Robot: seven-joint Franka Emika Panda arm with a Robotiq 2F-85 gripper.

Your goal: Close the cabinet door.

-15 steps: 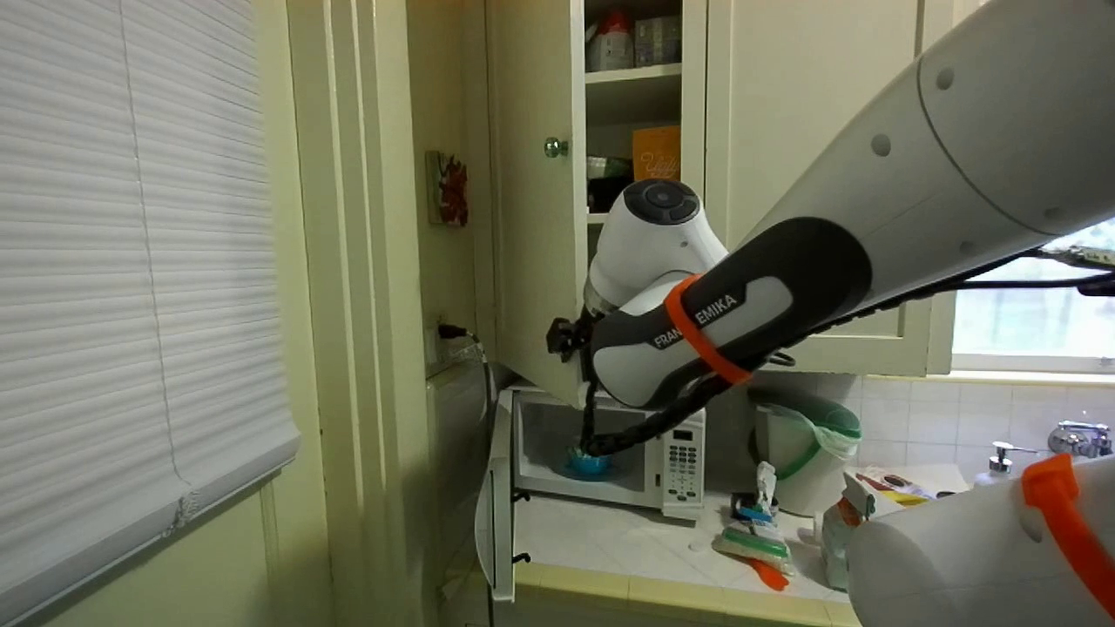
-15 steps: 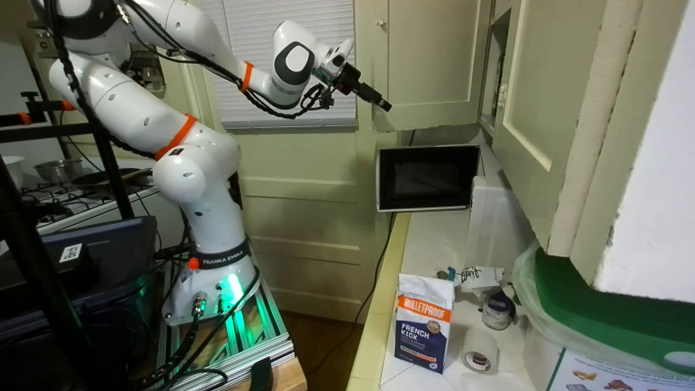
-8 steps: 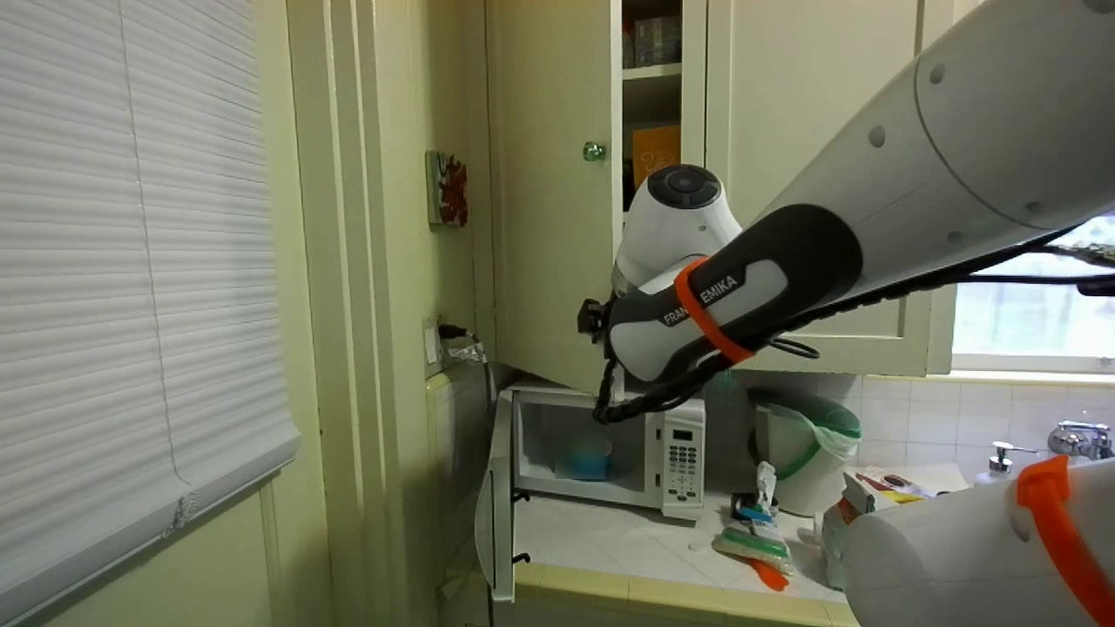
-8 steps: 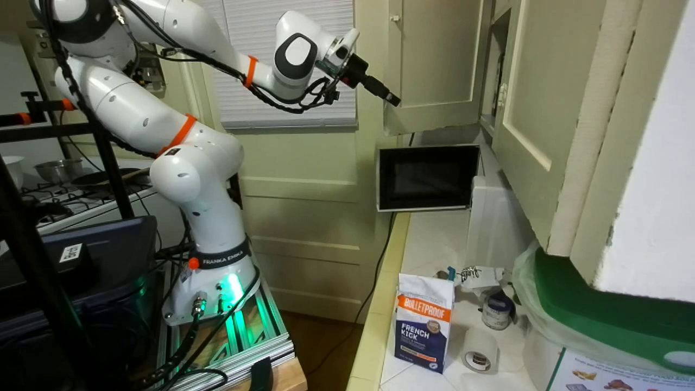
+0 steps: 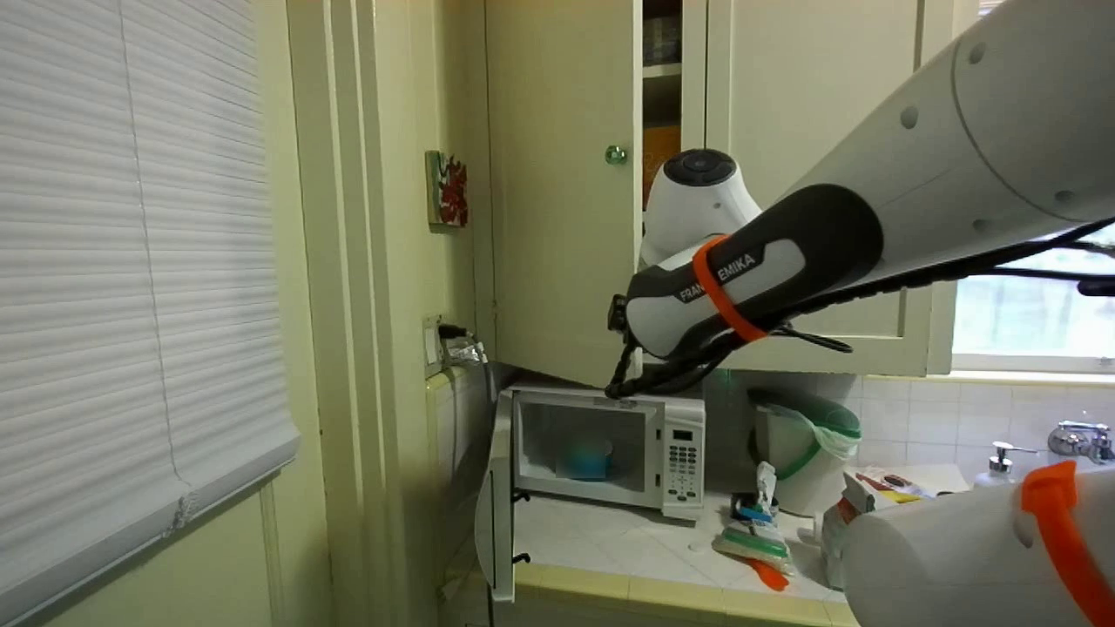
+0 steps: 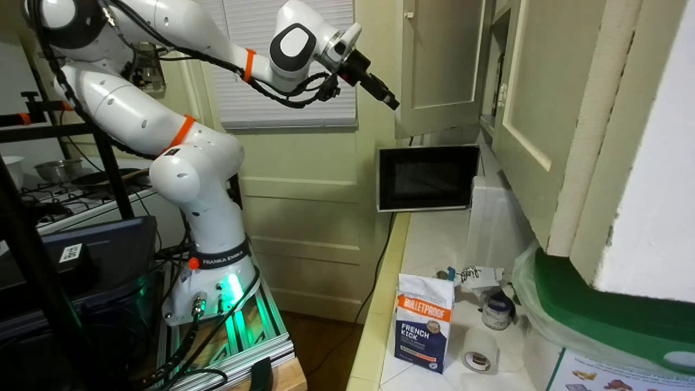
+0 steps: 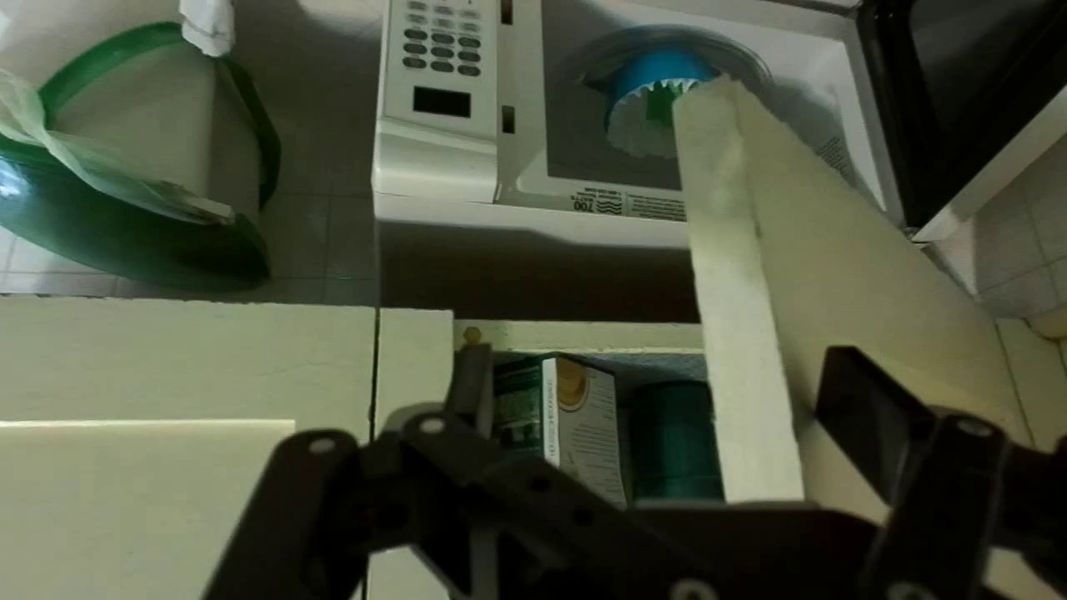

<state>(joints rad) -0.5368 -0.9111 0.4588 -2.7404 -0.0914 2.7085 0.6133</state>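
Observation:
The cream cabinet door (image 5: 557, 226) stands partly open above the microwave, with a glass knob (image 5: 616, 155) near its free edge. It shows in both exterior views, with its inner recessed panel (image 6: 445, 60). In the wrist view the door's free edge (image 7: 742, 333) lies between my two spread fingers, nearer the right one. My gripper (image 7: 663, 387) is open and holds nothing. In an exterior view my gripper (image 6: 392, 102) is close to the lower part of the door's free edge; whether it touches I cannot tell. In an exterior view the arm mostly hides the gripper (image 5: 618, 313).
The white microwave (image 5: 684, 461) stands below with its door (image 5: 498, 514) swung open. A fixed cream panelled door (image 5: 819, 174) is to the right. A box (image 7: 583, 425) and a green canister (image 7: 675, 442) are inside the cabinet. A green-lidded bin (image 5: 801, 444) and a coffee bag (image 6: 424, 323) stand on the counter.
The cabinet door has swung partway toward the cabinet frame, and the gap to the shelves has narrowed. My gripper has moved along with it and slightly upward.

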